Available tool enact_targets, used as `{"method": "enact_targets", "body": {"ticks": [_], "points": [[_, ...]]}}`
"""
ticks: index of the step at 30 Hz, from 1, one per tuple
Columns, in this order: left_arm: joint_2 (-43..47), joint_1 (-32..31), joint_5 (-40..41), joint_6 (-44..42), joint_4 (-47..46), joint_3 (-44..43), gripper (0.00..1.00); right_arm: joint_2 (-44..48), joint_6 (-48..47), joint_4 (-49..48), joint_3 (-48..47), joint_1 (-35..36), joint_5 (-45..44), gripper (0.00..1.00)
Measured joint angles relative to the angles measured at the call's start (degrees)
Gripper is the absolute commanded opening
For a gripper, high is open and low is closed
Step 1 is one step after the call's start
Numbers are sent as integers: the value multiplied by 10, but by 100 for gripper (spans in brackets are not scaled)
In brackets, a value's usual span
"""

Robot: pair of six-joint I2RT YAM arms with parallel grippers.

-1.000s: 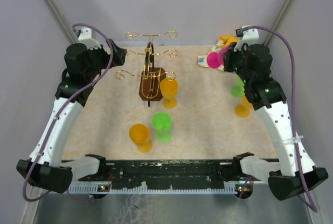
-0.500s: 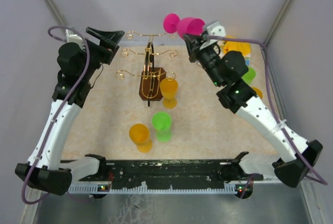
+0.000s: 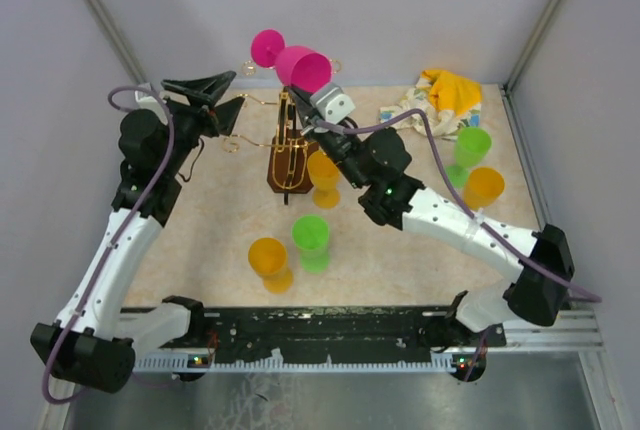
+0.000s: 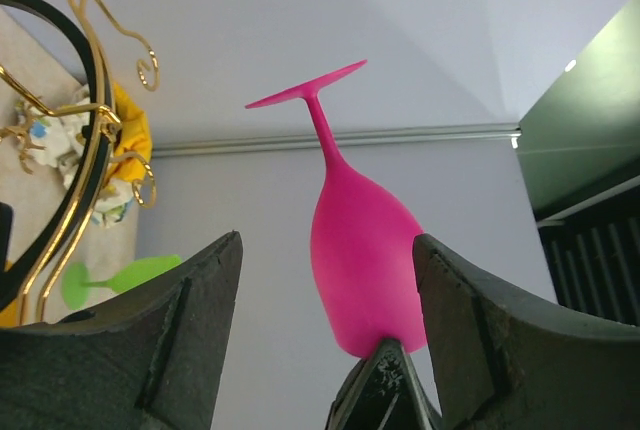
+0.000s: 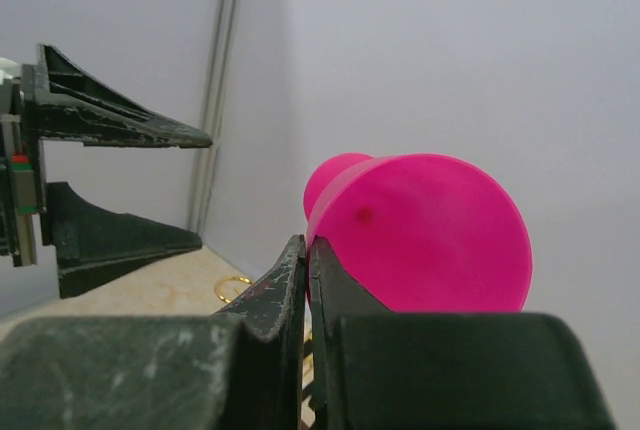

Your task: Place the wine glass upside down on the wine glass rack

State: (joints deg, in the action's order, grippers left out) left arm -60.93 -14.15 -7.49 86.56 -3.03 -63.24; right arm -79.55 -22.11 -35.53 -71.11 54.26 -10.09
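Swung left along the back wall since half a second ago, bringing the pink wine glass [image 3: 301, 66] above the far hooks of the gold wire rack [image 3: 283, 155]. Held in the air by its rim, pinched tight in the right gripper [image 3: 314, 93], foot tilted up and away to the left, clear of the wire in the left wrist view. Reaching diagonally from the near right corner, forearm high over the table [image 3: 220, 210]. Just left of the hooks, raised on a bent elbow: left gripper [image 3: 221, 99], spread wide and facing the glass. Crowding the base on its right, an orange glass [image 3: 323, 172]; well apart, toward the front, a green glass [image 3: 311, 240].
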Motion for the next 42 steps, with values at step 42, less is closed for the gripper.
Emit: {"method": "enact_targets", "body": {"ticks": [42], "points": [[-7, 0, -2, 66, -95, 48, 40, -49, -32, -64, 21, 100, 35, 0]]}}
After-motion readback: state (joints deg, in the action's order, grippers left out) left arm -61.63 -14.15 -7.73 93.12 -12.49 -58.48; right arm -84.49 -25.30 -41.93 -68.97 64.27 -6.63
